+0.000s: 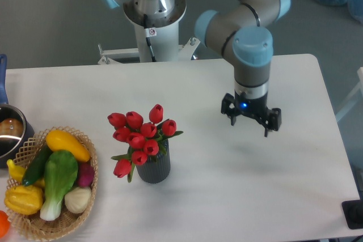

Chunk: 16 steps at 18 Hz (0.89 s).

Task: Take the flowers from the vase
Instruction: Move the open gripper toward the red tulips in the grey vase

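Right of the bunch of red tulip flowers (140, 138) in the ribbed dark grey cylindrical vase (153, 167), well apart: carry the empty, wide-spread pincer (250, 123) left, then close round the stems.

— On the bench (227, 196), what, and where?

— Near the middle, a bit to the left: the vase (153, 168), upright, with the flowers (140, 137) in it. Far left, at the front edge: the basket (31, 224), full of toy vegetables (57, 177). Behind the basket, at the left border: a pot (8, 134), only partly in view.

— And the gripper (250, 121)?

— Above the bench, right of the flowers and well apart from them, pointing down, fingers spread, holding nothing. Behind the bench, at the top: the arm base (148, 9).
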Each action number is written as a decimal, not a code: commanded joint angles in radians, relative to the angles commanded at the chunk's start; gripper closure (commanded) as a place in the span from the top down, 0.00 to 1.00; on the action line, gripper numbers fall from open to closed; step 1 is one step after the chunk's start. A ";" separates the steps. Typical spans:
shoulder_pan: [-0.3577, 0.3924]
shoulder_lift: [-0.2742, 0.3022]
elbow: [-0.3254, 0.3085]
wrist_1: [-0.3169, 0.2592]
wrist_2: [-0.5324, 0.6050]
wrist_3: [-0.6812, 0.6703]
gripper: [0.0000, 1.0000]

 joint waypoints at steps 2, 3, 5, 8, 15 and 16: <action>-0.014 0.036 -0.034 -0.003 0.000 -0.005 1.00; -0.025 0.042 -0.046 -0.003 0.003 -0.008 1.00; -0.043 0.076 -0.054 -0.002 -0.014 -0.008 1.00; -0.048 0.097 -0.057 -0.011 -0.118 -0.008 1.00; -0.037 0.128 -0.059 -0.031 -0.363 0.003 1.00; -0.035 0.123 -0.053 -0.031 -0.412 0.008 1.00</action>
